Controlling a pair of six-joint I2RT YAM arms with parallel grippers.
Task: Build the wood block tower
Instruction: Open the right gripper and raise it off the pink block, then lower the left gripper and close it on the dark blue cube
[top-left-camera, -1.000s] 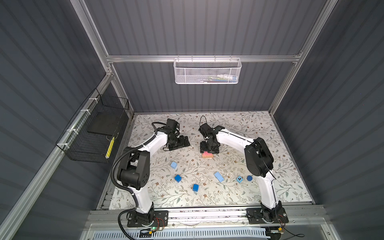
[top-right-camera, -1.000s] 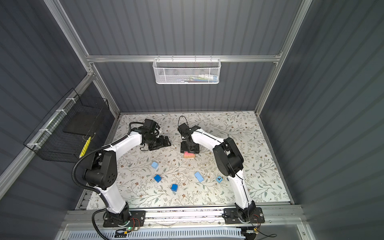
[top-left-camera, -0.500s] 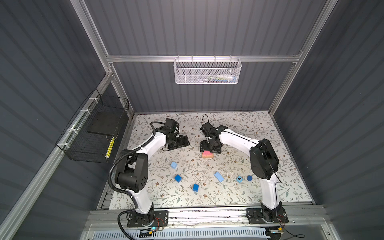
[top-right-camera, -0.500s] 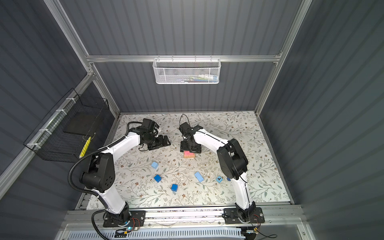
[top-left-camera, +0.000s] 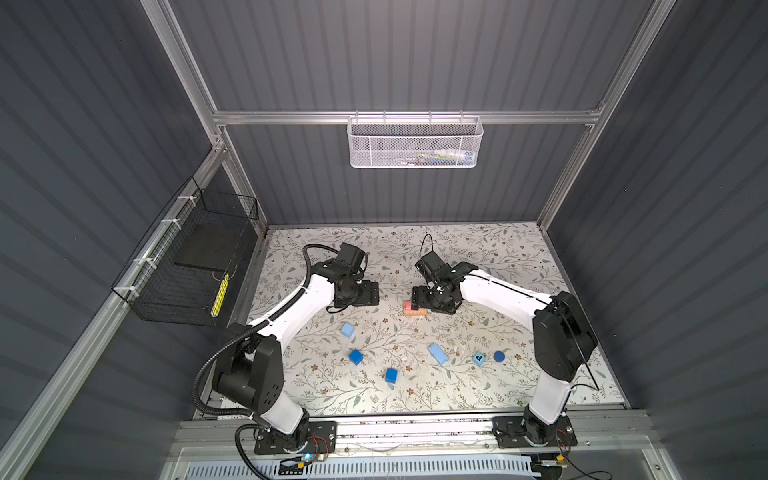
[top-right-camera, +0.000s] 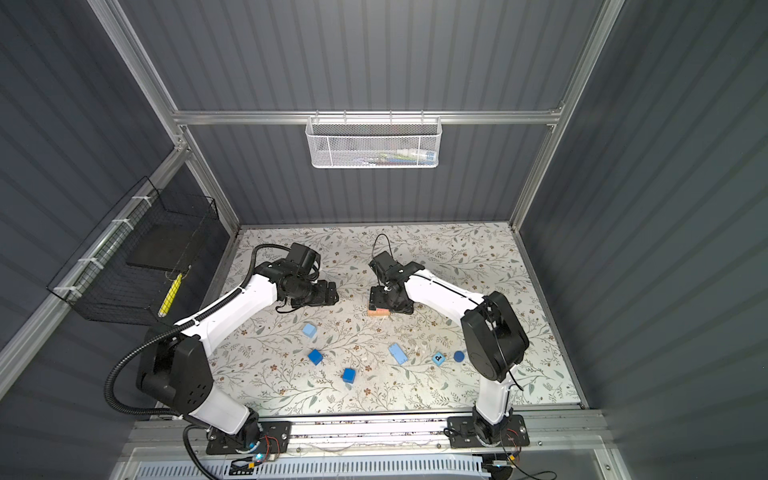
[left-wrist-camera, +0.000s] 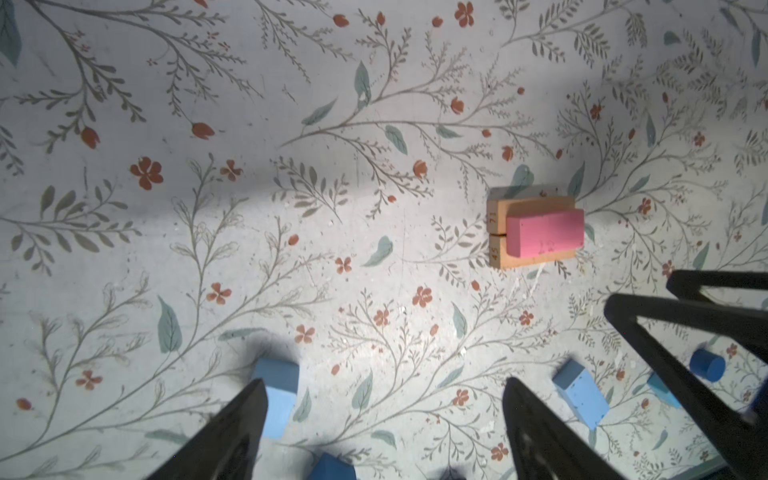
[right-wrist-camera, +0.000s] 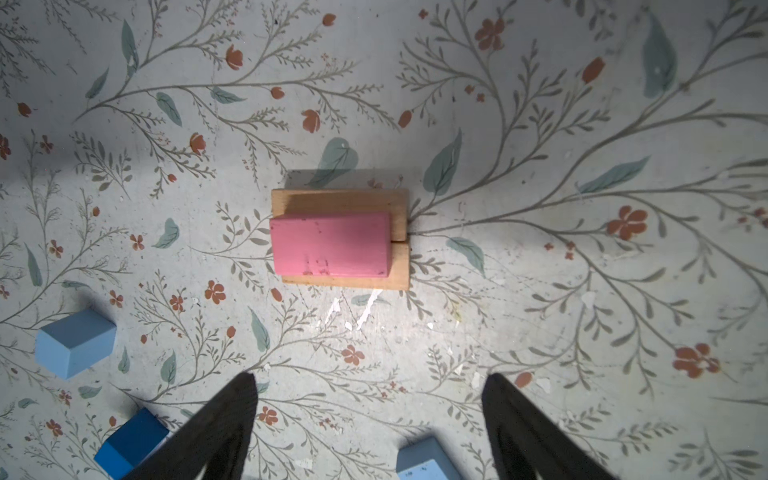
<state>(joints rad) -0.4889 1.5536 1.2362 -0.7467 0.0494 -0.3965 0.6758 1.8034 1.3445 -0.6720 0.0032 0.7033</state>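
The wood block tower stands mid-table as two tan bars (right-wrist-camera: 399, 210) side by side with a pink bar (right-wrist-camera: 330, 243) lying across them, seen in both top views (top-left-camera: 414, 309) (top-right-camera: 378, 312). My right gripper (right-wrist-camera: 370, 376) hangs open just above it (top-left-camera: 419, 297), holding nothing. My left gripper (left-wrist-camera: 383, 381) is open and empty, to the left of the tower (top-left-camera: 370, 295). Loose on the mat are a light blue cube (top-left-camera: 347, 330), two dark blue cubes (top-left-camera: 355, 356) (top-left-camera: 390, 375), a light blue bar (top-left-camera: 437, 353), a lettered light blue cube (top-left-camera: 479, 358) and a dark blue cylinder (top-left-camera: 499, 355).
A black wire basket (top-left-camera: 187, 266) hangs on the left wall and a white mesh basket (top-left-camera: 413, 143) on the back wall. The arms' base rail (top-left-camera: 415, 428) runs along the front edge of the floral mat (top-left-camera: 478, 249).
My right gripper has opened wider over the pink bar, which stays on the tan bars. The left arm has risen a little and shifted toward the front of the mat.
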